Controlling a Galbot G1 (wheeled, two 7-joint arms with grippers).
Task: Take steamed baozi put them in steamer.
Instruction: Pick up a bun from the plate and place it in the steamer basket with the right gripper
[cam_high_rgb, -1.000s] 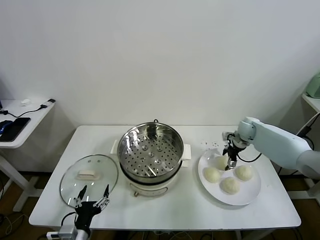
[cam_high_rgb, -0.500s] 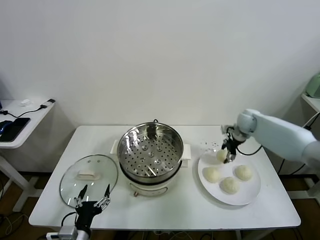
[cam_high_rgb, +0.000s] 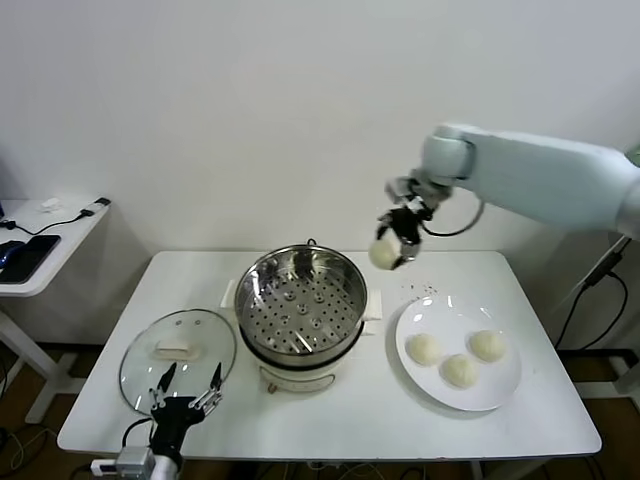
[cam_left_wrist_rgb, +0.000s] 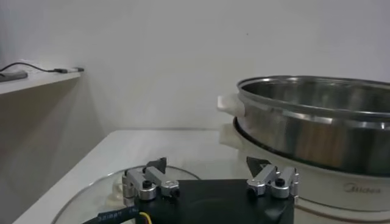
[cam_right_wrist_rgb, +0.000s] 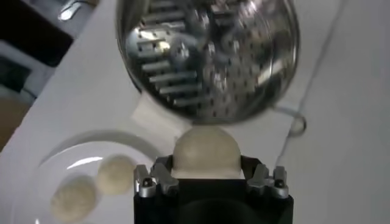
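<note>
While three steamed baozi sit on the white plate at the robot's right, a fourth baozi hangs in the air, gripped between the fingers of the right claw. That claw is raised above the desk, between the plate and the steamer and just beyond the steamer's far right rim. In the right wrist view the held bun fills the gap between the two fingers, with the perforated tray beyond it and only two of the plated buns visible; the third is cut off. One steamer stands mid-desk, nothing on its tray. One round glass lid lies flat to the steamer's left. The left claw waits low at the desk's near edge over the lid, fingers spread wide and holding nothing. Its arm is mostly out of frame.
</note>
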